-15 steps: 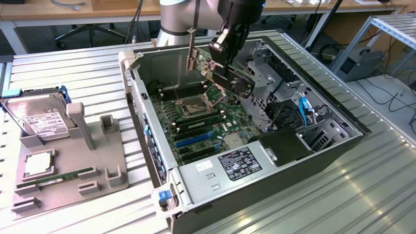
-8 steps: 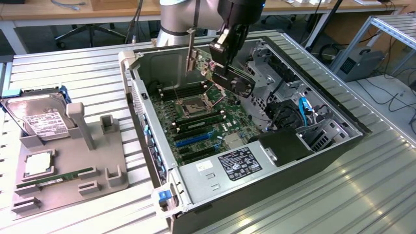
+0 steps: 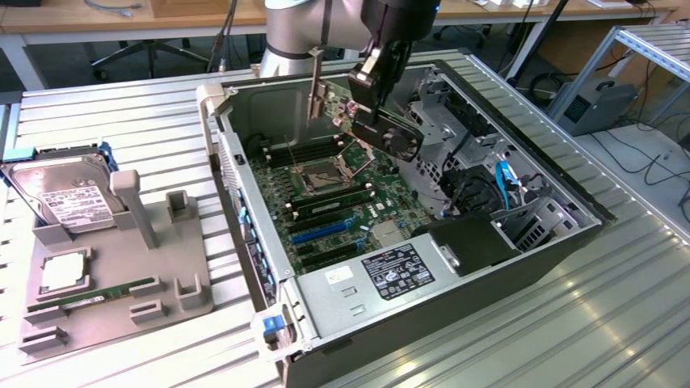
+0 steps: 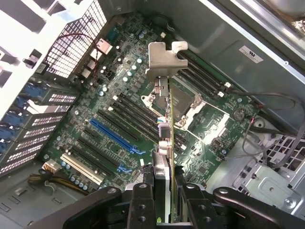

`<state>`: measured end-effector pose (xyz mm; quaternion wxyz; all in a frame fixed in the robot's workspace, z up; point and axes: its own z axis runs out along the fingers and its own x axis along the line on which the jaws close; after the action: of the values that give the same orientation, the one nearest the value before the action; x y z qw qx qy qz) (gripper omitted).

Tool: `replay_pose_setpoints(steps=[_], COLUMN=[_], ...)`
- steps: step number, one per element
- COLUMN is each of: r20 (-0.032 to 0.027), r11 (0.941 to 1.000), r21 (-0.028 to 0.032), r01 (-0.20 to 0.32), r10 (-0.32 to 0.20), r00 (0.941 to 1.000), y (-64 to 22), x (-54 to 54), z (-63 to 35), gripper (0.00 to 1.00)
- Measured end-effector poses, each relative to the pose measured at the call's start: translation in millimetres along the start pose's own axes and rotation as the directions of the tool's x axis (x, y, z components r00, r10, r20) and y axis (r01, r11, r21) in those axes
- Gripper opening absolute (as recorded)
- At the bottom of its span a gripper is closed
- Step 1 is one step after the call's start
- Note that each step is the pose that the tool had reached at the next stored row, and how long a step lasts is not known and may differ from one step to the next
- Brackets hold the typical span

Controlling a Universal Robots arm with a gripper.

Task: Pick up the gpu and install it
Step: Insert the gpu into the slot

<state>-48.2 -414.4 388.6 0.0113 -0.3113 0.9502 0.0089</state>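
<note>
1. The gripper point(image 4: 164, 200) is closed to a middling width on the gpu point(image 3: 347, 113), with 1 finger on each flat face of the card.
2. In the wrist view the card shows edge-on, running straight out from between the 2 fingers point(image 4: 143, 207), so its gripped part sits right in the middle of the jaws.
3. Its pale metal bracket point(image 4: 164, 59) is at the far end from the gripper; in the exterior view this strip stands nearly upright, just to the exterior view's left of the gripper.
4. The gpu hangs in the air inside the open top of the computer case point(image 3: 539, 242), above the motherboard point(image 3: 334, 194), and touches nothing but the fingers.
5. The card stands on its long edge and is tilted (not level with the board below).
6. Under it lie the processor socket point(image 3: 321, 174) and the rows of black slots; the long blue slot point(image 4: 116, 136) is off to one side of the card, apart from it.
7. On the slatted table point(image 3: 129, 121), at the exterior view's left of the case, a grey holder point(image 3: 161, 267) carries a hard drive point(image 3: 65, 198) and a green memory stick point(image 3: 92, 297), both well apart from the gripper.
</note>
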Motion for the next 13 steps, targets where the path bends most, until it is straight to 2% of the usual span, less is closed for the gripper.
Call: replay_pose_setpoints(steps=[13], r20=[-0.0004], r11=[0.9994], r21=[-0.0010], r01=[0.035], r10=[-0.035], r00=[0.9994], y=[0.0], x=[0.0], z=[0.1], gripper=[0.27])
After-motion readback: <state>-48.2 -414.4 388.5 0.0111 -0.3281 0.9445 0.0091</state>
